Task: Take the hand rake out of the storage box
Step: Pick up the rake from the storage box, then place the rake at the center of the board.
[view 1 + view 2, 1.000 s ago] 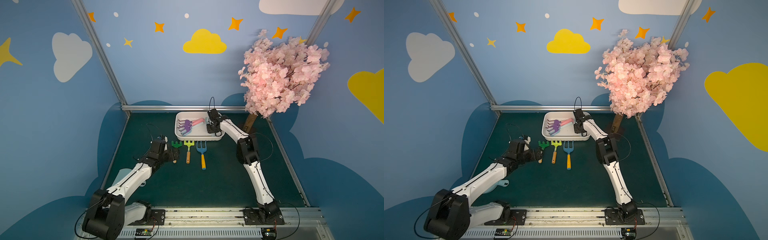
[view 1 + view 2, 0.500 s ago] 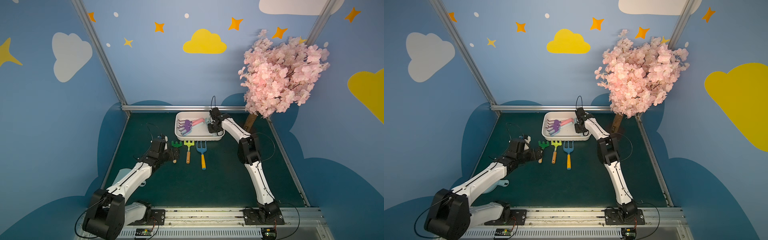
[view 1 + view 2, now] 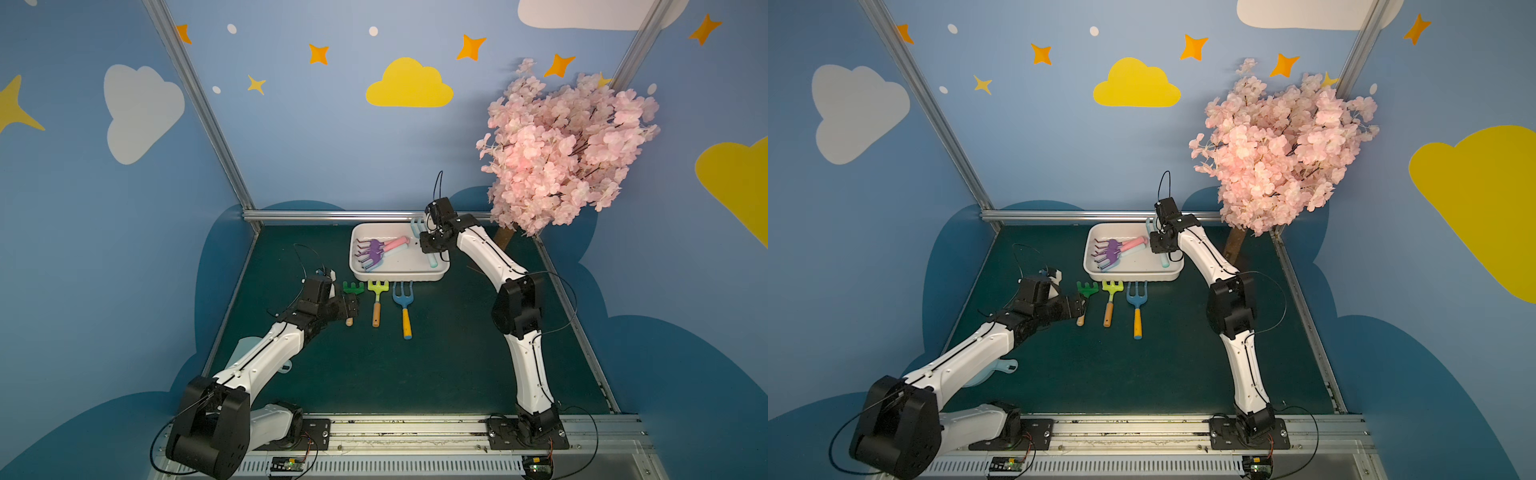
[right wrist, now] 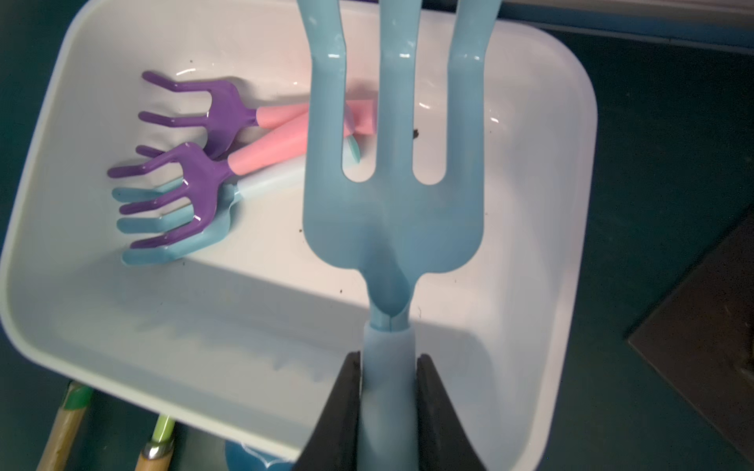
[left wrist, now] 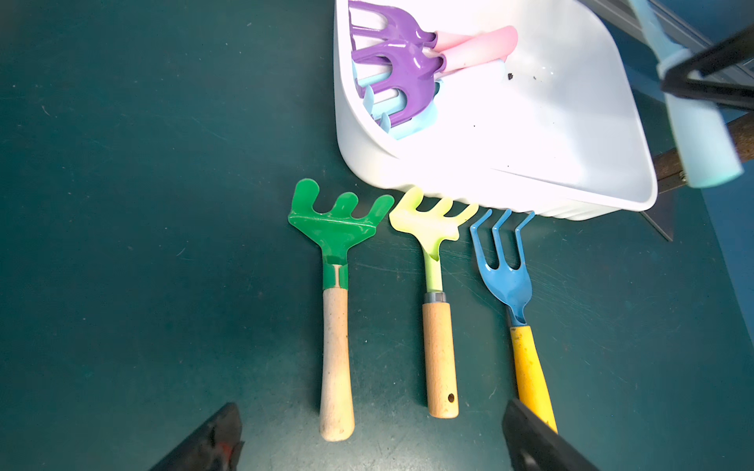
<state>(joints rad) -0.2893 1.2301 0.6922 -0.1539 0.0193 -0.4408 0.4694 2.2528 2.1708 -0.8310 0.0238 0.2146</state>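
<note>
The white storage box (image 3: 399, 277) (image 3: 1133, 275) stands at the back of the green mat. My right gripper (image 4: 389, 359) (image 3: 432, 243) is shut on the handle of a light blue hand rake (image 4: 391, 220) (image 3: 1163, 261). It holds the rake above the box's right end, tines reaching over the far rim. Two purple rakes with pink handles (image 4: 204, 171) (image 3: 374, 249) lie in the box's left half on another light blue rake (image 4: 175, 240). My left gripper (image 5: 371, 407) (image 3: 351, 305) is open and empty, hovering by the handle ends of the rakes on the mat.
A green rake (image 3: 352, 287), a lime rake (image 3: 377, 286) and a blue fork with a yellow handle (image 3: 403, 299) lie side by side in front of the box. A pink blossom tree (image 3: 565, 153) overhangs the back right corner. A pale blue object (image 3: 992, 372) lies under the left arm.
My right gripper has risen with the light blue rake held in it. The left arm has not moved.
</note>
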